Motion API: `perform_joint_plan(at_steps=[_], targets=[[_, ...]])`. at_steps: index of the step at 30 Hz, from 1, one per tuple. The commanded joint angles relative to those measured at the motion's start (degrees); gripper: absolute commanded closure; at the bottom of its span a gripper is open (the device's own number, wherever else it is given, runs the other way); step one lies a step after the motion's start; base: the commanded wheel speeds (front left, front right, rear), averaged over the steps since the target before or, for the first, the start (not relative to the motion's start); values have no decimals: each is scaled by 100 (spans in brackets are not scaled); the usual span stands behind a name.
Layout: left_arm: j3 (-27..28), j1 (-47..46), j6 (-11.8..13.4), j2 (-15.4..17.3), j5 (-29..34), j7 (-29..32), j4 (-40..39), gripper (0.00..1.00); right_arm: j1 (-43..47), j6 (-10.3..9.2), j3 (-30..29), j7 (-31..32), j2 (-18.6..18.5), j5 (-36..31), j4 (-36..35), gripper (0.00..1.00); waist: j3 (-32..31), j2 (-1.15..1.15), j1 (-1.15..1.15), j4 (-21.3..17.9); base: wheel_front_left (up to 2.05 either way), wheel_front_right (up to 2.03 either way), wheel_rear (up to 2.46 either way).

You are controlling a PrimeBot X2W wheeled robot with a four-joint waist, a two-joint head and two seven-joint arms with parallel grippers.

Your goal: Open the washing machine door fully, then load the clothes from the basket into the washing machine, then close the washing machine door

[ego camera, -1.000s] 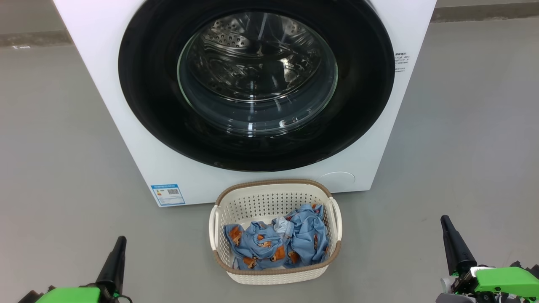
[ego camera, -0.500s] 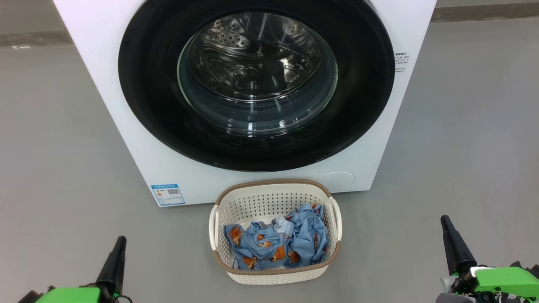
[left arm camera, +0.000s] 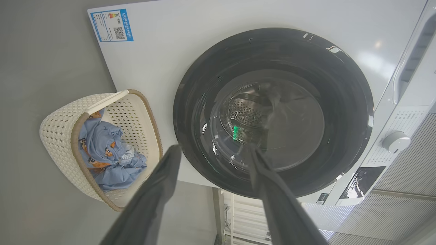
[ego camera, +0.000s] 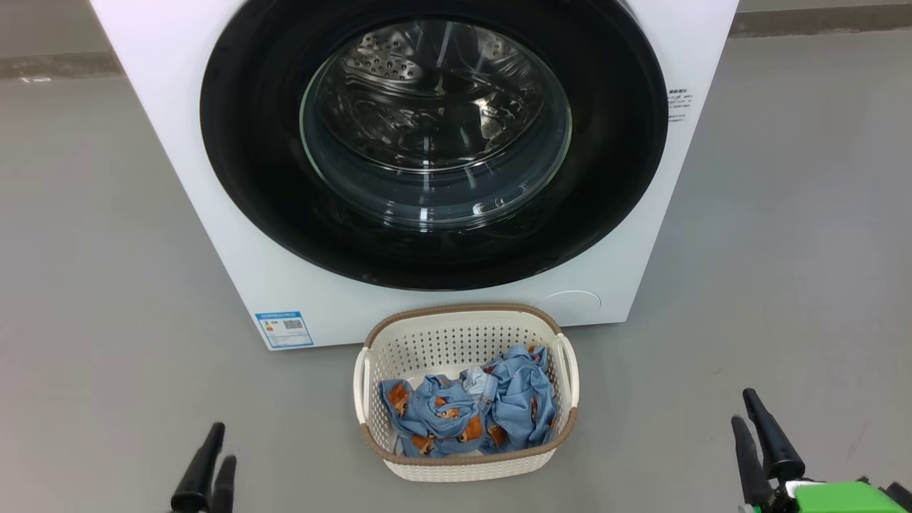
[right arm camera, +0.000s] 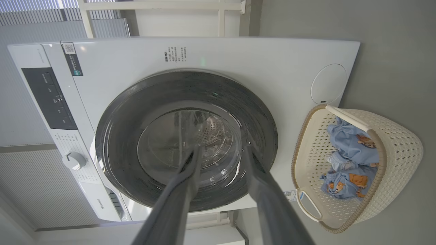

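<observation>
Left hand (ego camera: pixel 222 443): lower left of the head view, over the floor (ego camera: pixel 100 299), fingers parted, released, grasping nothing. The fingers point toward the washing machine (ego camera: pixel 206 235), which stands on the floor ahead with a blue label sticker (ego camera: pixel 283 329) at its lower left front corner. The washing machine door (ego camera: pixel 249 178) lies shut against the front, and the steel drum (ego camera: pixel 399 64) shows through its glass. The basket (ego camera: pixel 463 311) sits on the floor just before the machine's lower front edge. It holds the clothes (ego camera: pixel 470 410), bunched in its near half. Right hand (ego camera: pixel 743 406): lower right, well apart from the basket, fingers parted, empty.
</observation>
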Motion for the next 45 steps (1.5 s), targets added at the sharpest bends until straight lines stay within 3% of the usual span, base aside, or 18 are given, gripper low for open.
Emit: perform_joint_plan(at_steps=[1,5,9,22,45], targets=[[5,-124,-2,67,21,-39,-131,0,-101,0,21,-40,-41,-9,-137,0,1,0,2,2,0,0,0],[-28,-121,-2,79,78,-106,-172,0,-96,1,59,-109,-47,-62,-156,0,-13,0,13,8,0,0,0],[-52,-117,-3,102,193,-179,-197,0,-98,1,88,-179,-51,-152,-151,0,-6,0,2,9,0,0,0],[-117,-139,-4,158,777,-383,-330,0,-160,2,294,-369,-132,-566,-175,0,1,0,0,2,0,0,0],[-276,-114,-8,223,2663,-770,-567,0,-305,4,619,-764,-266,-2424,-54,0,8,0,0,-23,0,0,0]])
